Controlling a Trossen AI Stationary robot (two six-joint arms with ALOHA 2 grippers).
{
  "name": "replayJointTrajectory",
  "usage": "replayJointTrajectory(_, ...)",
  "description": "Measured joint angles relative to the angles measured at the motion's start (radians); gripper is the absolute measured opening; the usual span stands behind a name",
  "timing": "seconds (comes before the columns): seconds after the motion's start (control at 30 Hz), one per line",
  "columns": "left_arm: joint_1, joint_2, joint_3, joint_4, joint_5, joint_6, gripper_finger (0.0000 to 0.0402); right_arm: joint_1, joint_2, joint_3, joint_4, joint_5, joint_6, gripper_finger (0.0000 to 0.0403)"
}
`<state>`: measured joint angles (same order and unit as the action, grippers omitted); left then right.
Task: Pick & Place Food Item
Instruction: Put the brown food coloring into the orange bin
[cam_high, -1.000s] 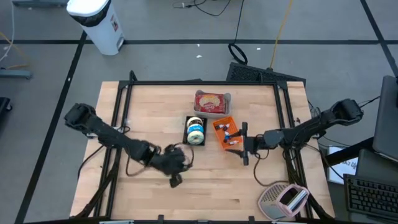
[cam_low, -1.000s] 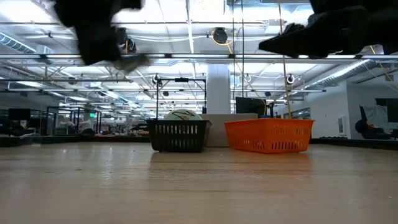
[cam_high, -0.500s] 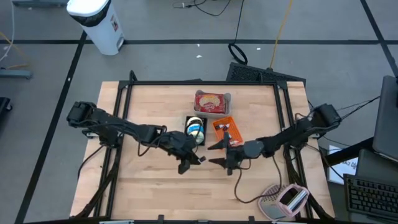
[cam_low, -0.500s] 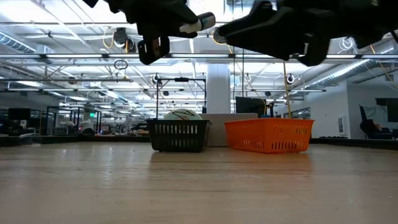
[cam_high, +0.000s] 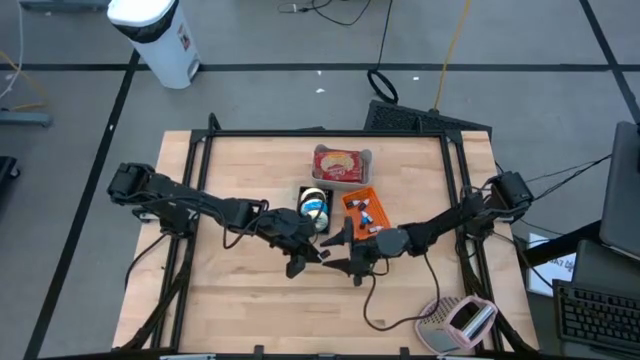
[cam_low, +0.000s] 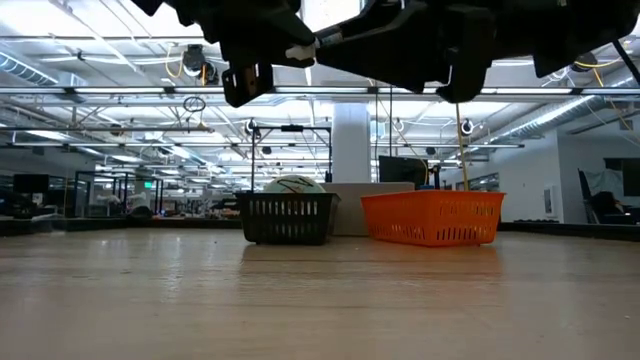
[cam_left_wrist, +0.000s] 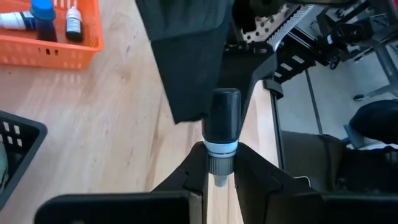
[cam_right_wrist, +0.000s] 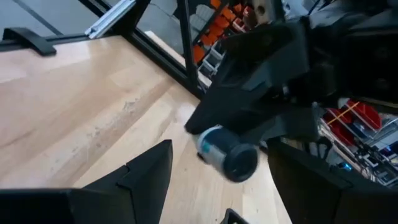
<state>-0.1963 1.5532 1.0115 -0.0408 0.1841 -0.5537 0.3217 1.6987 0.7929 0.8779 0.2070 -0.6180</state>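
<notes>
Wooden table (cam_high: 240, 170) first, biggest thing here, bare plank all round. At 12 o'clock from centre sits the red food tray (cam_high: 341, 164); just below it, side by side, the black basket (cam_high: 314, 208) w/ a round tub in it and the orange basket (cam_high: 362, 211) holding small bottles. Both my arms meet near table centre, approx 6 o'clock of those baskets, well above the surface per the low view.

My left gripper (cam_left_wrist: 221, 163) is clamped on a small dark-capped bottle (cam_left_wrist: 222, 127), cap pointing away from the wrist. My right gripper (cam_right_wrist: 217, 180) sits right opposite, fingers spread wide, nothing between them yet; the bottle (cam_right_wrist: 225, 152) hangs just ahead of them.

Step in hand, I reckon: mid-air handover, left to right. Next move needs my right fingers eased around the cap end, closed firm, and only then left lets go. After that prob. carry to the orange basket at 1 o'clock.
</notes>
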Motion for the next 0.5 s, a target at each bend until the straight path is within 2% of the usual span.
replayJointTrajectory(0.23, 0.006, 0.000, 0.000, -0.006, 0.000, 0.000, 0.0053, 0.001, 0.001, 0.000, -0.008, -0.002, 0.003, 0.0240)
replayJointTrajectory(0.5, 0.006, 0.000, 0.000, -0.009, 0.000, 0.000, 0.0048, 0.001, 0.001, 0.000, -0.007, -0.003, -0.015, 0.0155)
